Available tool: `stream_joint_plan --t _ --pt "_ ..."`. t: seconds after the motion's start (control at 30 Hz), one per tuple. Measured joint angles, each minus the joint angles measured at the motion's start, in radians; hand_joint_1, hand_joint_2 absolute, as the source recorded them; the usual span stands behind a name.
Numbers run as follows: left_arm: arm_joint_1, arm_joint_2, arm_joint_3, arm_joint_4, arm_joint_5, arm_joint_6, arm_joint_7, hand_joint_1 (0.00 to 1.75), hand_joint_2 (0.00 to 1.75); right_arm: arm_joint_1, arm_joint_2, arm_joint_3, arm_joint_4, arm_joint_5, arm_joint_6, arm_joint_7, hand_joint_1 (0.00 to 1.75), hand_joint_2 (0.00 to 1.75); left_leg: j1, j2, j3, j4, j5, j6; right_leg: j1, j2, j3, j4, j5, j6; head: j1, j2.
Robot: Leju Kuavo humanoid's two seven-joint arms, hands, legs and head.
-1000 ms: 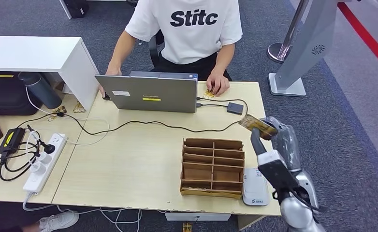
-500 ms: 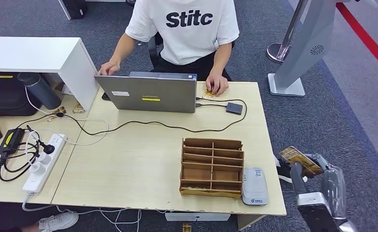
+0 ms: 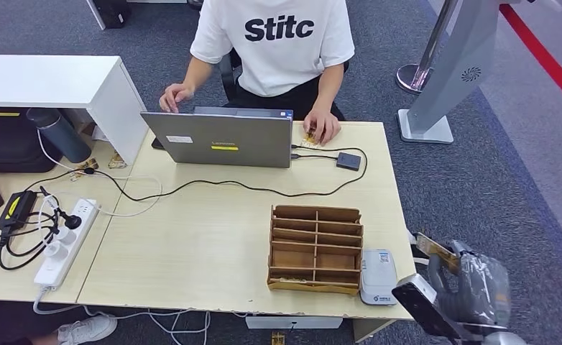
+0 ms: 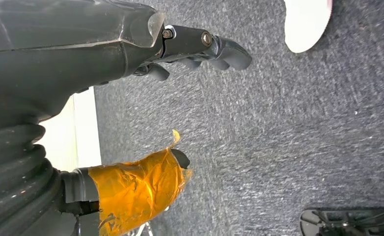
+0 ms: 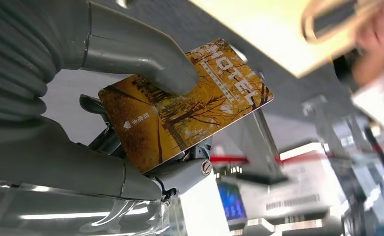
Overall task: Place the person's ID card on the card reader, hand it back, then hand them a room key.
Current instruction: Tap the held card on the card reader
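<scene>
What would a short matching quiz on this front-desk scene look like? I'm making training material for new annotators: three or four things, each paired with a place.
Things:
1. hotel card
2. card reader
3. wooden organizer
4. laptop

Places:
A. in front of the seated person
B. pinched in the right hand
C. table's near edge, right of the organizer
D. middle of the table, left of the reader

Pairs: 1-B, 2-C, 3-D, 4-A

A grey laptop [image 3: 220, 139] stands open along the far edge of the wooden desk [image 3: 192, 251], its lid back facing the camera. A black cable [image 3: 213, 185] runs across the desk to a small black box [image 3: 348, 160] near the far right corner. A wooden divided organizer [image 3: 315, 249] sits by the near right edge. On the left desk lie a white power strip [image 3: 66, 242] and a dark bottle [image 3: 59, 134].
</scene>
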Motion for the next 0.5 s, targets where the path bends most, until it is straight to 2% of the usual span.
stream_joint_plan --t 0.13,0.5 --pt "0.0 0.006 -0.001 0.0 0.004 -0.008 0.007 0.0 1.75 -0.01 -0.05 0.045 0.034 -0.003 0.043 0.037 1.75 1.75 0.0 0.0 0.0 0.0 0.0 0.0 0.0 0.0 0.0 0.0 0.0 0.0 0.0 0.0" --pt "-0.001 0.016 -0.009 0.0 0.018 -0.056 0.026 0.0 1.75 -0.063 -0.115 0.123 0.107 -0.038 0.145 0.095 1.75 1.75 0.0 0.0 0.0 0.0 0.0 0.0 0.0 0.0 0.0 0.0 0.0 0.0 0.0 0.0"
